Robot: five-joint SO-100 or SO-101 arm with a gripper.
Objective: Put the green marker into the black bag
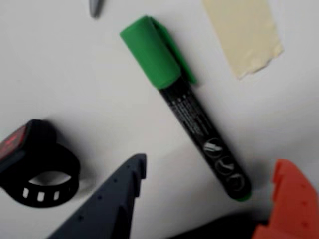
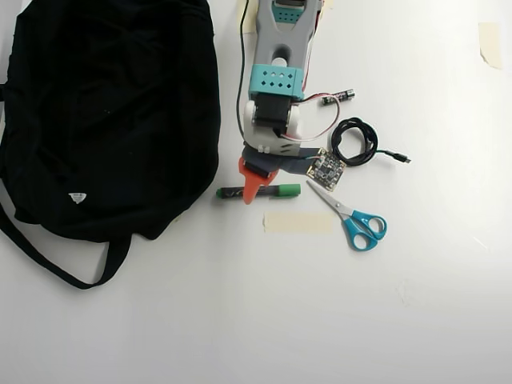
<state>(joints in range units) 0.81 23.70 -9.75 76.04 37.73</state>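
The green marker lies flat on the white table, its long axis running left to right in the overhead view, with the bright green cap at the right end and the small green end at the left. It rests just right of the black bag, apart from the fabric, and nothing grips it.

The gripper hangs directly over the middle of the marker. In the wrist view the gripper is spread: the dark finger sits at lower left, the orange finger at lower right, and the marker's dark barrel end lies between them on the table, touching neither. This placement suggests a straddle before closing; the fingers bracket the barrel across its narrow width, which is the only direction a slim round body can be pinched securely.

The bag lies slumped on the left of the overhead view, its strap trailing toward the near edge. Its opening cannot be made out.

Nearby clutter constrains the descent:
- A strip of pale tape lies just near of the marker.
- Blue-handled scissors lie to the right.
- A coiled black cable lies farther right.
- A black band-like object appears at left in the wrist view.
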